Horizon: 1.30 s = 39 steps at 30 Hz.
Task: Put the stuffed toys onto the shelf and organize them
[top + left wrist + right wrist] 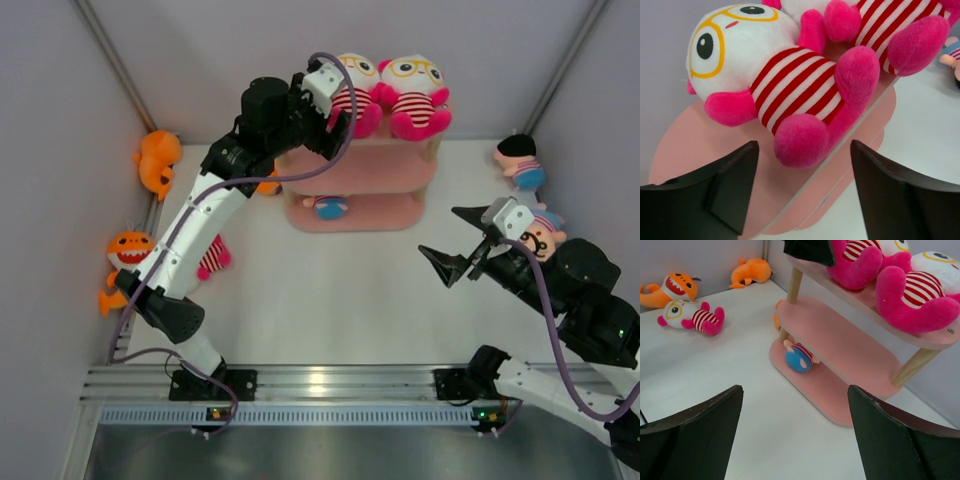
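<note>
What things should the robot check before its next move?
1. Left gripper open, not squeezing the white-faced, yellow-glasses, red-striped plush: ok.
2. That plush lying on the pink oval top board of the shelf: ok.
3. Its twin beside it, touching: ok.
4. Right gripper open and empty: ok.
5. Every toy shelved: not ok. A third glasses plush and two orange shark plushes lie on the white table.
</note>
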Available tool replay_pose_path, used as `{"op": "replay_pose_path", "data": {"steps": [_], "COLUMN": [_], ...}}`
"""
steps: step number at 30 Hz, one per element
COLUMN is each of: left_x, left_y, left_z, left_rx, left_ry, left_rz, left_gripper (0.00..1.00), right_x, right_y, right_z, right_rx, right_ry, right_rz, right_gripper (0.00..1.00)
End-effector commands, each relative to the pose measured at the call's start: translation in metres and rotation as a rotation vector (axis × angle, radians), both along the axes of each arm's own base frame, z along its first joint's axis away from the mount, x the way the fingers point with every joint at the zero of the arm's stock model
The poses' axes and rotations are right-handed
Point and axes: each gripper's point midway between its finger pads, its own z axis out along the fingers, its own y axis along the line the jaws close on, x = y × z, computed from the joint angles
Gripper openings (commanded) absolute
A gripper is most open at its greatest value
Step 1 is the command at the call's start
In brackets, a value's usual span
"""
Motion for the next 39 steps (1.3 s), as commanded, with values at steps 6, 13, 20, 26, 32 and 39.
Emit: {"op": "replay_pose_path", "data": {"steps": [6,13,20,26,32,39], "left_x": [-0.061,-0.106,-0.143,-0.126,-0.095,-0.082], "left_y": [0.116,0.252,0.33,0.332,0.316,0.299], "left_z": [0.086,0.01,-0.203,-0.273,-0.283,-0.328], "left_rx": [0.072,0.402,0.407,0.334,0.433,0.557], "left_ry": [-0.26,-0.082,0.652,0.944,0.867,0.923], "left_rz": [0.304,0.642,0.627,0.662,0.708,0.663], "left_gripper": [0.98,0.98,0.97,0.82,0.98,0.86], "right_x": [-0.002,0.003,0.004,-0.001,-0.006,-0.002], "right_y": [-0.001,0.014,0.022,0.018,0.011,0.017], "right_z": [0.0,-0.023,-0.04,-0.045,-0.049,-0.054], "right_rx": [0.004,-0.04,-0.069,-0.06,-0.036,-0.06], "right_ry": [-0.004,0.029,0.061,0.069,0.064,0.076], "right_rz": [0.006,0.042,0.069,0.07,0.067,0.07], "right_gripper": [0.86,0.87,0.9,0.91,0.91,0.91]}}
